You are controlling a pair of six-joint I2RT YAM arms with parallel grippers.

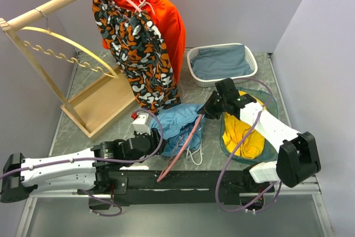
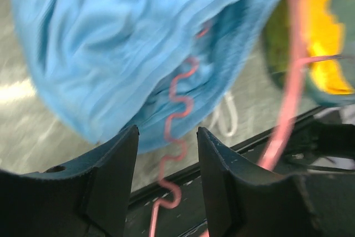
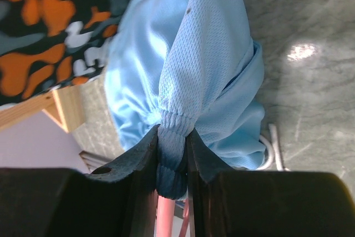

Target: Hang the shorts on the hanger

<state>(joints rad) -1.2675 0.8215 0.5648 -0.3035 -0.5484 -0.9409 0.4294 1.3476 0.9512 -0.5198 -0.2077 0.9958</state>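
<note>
Threading the hanger into the shorts seems to be the step in hand. For this I judge that the cloth must be held open while the hanger is steadied. The table (image 1: pixel 275 84) carries the shorts (image 1: pixel 175 121) as a crumpled heap in its middle, near the front edge, between the two arms. Their long axis runs about left to right in the top view, with the gathered waistband end toward the right arm; where the leg openings point I cannot tell. The hanger (image 1: pixel 180 151) lies slanted against the cloth, from a far end beside the right arm to a near end past the front edge of the table. Its hook is not visible.

The right fingers (image 3: pixel 144 154) pinch a fold of the waistband firmly. The left fingers (image 2: pixel 119 159) are spread, and the notched bar of the hanger lies beyond their tips, not gripped.

A good next move, I think, is to reach out and close the left fingers squarely on this bar first, because thin plastic may slip. Only then should the waistband be drawn slowly along the hanger. The white drawstring (image 1: pixel 194 156) lies loose beside the hanger and could catch in a notch.
</note>
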